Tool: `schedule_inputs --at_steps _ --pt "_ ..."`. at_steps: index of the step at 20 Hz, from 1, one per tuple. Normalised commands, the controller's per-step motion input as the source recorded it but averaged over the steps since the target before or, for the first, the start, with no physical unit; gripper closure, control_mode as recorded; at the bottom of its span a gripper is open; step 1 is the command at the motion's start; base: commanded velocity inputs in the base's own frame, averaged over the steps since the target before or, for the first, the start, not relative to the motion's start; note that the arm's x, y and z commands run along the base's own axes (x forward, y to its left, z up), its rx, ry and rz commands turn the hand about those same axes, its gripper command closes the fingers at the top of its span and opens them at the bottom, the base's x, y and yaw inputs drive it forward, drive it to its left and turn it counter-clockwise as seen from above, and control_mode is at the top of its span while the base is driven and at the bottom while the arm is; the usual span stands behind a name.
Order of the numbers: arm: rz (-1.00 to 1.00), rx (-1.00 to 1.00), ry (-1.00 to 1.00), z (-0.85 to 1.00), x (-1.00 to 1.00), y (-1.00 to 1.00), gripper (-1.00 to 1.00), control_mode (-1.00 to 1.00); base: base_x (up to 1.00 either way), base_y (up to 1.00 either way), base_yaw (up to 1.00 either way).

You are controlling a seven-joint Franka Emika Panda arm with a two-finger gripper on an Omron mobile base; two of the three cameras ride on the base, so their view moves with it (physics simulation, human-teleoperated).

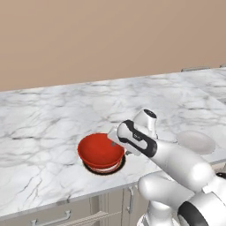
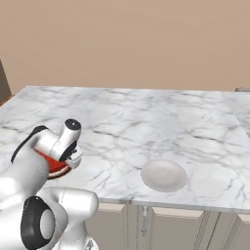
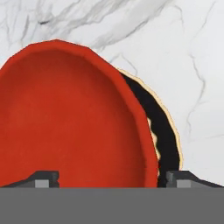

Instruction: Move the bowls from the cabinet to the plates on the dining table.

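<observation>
A glossy red bowl [image 1: 99, 150] [image 2: 54, 166] [image 3: 65, 122] stands on a dark plate [image 1: 106, 171] [image 3: 168, 140] near the front edge of the marble dining table [image 1: 44, 123] [image 2: 146, 122] [image 3: 192, 52]. My gripper [image 1: 117, 142] [image 2: 73, 158] [image 3: 113, 178] hovers at the bowl's right rim. It is open, with one fingertip [image 3: 46, 177] over the bowl's inside and the other over the plate outside, holding nothing. The cabinet is out of view.
A pale round dish [image 1: 195, 141] [image 2: 163, 175] lies on the table to the right of the bowl, near the front edge. Beige panelled fronts with silver handles [image 1: 50, 219] [image 2: 144, 219] run below the edge. A plain tan wall backs the table.
</observation>
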Motion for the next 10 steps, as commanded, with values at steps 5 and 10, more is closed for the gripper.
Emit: schedule_inputs --at_steps 5,10 --pt "-0.04 -0.03 0.01 0.31 -0.38 -0.18 -1.0 -1.0 0.0 0.0 0.0" --pt "0.0 -0.13 -0.05 0.43 -0.32 -0.64 -1.0 -1.0 0.0 0.0 0.0"
